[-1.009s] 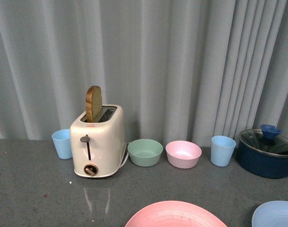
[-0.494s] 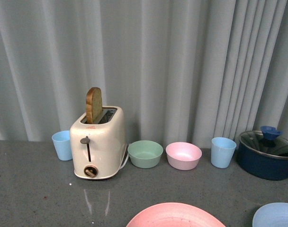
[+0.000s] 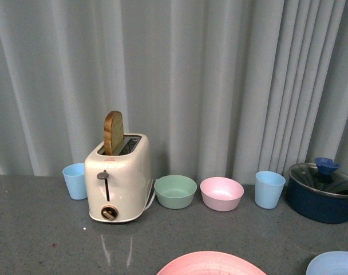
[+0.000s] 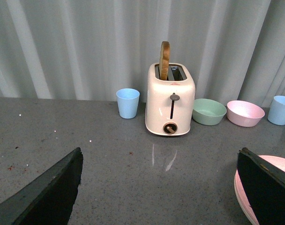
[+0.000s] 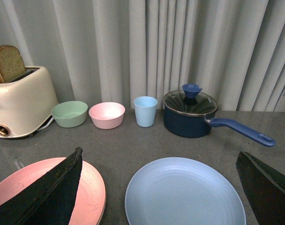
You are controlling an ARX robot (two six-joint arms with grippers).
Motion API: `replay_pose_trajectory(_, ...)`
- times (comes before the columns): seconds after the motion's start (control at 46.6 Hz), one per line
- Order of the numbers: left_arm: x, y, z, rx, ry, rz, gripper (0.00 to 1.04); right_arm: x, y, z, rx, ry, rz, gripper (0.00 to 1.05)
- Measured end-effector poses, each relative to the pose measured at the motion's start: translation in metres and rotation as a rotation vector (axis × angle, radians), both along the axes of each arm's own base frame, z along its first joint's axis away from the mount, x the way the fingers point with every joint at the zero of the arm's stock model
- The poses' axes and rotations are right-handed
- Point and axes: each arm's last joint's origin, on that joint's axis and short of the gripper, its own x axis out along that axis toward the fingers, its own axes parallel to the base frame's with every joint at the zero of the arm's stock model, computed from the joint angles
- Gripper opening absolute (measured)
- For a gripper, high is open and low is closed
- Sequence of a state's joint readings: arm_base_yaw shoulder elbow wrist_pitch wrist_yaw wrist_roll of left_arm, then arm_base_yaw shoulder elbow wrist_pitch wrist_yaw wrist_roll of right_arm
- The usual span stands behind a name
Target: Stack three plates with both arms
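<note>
Both left tool and right tool gape; blue plate between right's fingers, pink plate beside.

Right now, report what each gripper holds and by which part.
Nothing is held. The left gripper is open, with only the table showing between its fingers. The right gripper is open too, and the light blue plate lies ungripped ahead of it.

The right end effector holds its black fingers wide apart above a grey worktop. A round matte light blue plate lies between them, just beside a round matte pink plate, not touching.
</note>
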State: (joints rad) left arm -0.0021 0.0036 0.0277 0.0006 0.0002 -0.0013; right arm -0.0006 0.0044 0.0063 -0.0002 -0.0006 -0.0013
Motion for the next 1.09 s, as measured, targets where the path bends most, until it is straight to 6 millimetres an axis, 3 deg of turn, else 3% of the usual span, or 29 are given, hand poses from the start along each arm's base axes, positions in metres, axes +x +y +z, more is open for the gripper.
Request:
replay_pose_trajectory(0.086, 0.000, 0.000, 0.000, 0.000, 0.000, 0.000, 0.98, 0.004, 0.000, 0.006, -0.048, -0.053, -0.164, 0.97)
replay_pose_trajectory(0.129, 0.000, 0.000, 0.000, 0.000, 0.000, 0.001, 0.98, 0.007, -0.003, 0.012, -0.068, -0.085, -0.367, 0.97)
replay_pose_trajectory(0.236, 0.000, 0.000, 0.000, 0.000, 0.000, 0.000, 0.98, 0.020, -0.022, 0.025, -0.085, -0.079, -0.638, 0.97)
replay_pose_trajectory(0.365, 0.000, 0.000, 0.000, 0.000, 0.000, 0.000, 0.98, 0.060, -0.068, 0.055, -0.028, 0.008, -0.650, 0.97)
replay_pose_trajectory(0.494, 0.000, 0.000, 0.000, 0.000, 0.000, 0.001, 0.98, 0.102, -0.116, 0.060, 0.089, 0.202, -0.626, 0.97)
replay_pose_trajectory(0.687, 0.000, 0.000, 0.000, 0.000, 0.000, 0.000, 0.98, 0.162, -0.182, 0.044, 0.203, 0.476, -0.622, 0.97)
replay_pose_trajectory(0.773, 0.000, 0.000, 0.000, 0.000, 0.000, 0.000, 0.98, 0.188, -0.201, 0.030, 0.230, 0.628, -0.499, 0.97)
replay_pose_trajectory(0.987, 0.000, 0.000, 0.000, 0.000, 0.000, 0.000, 0.98, 0.205, -0.208, -0.026, 0.151, 0.887, -0.296, 0.97)
replay_pose_trajectory(1.095, 0.000, 0.000, 0.000, 0.000, 0.000, 0.000, 0.98, 0.206, -0.202, -0.039, 0.091, 0.894, -0.222, 0.97)
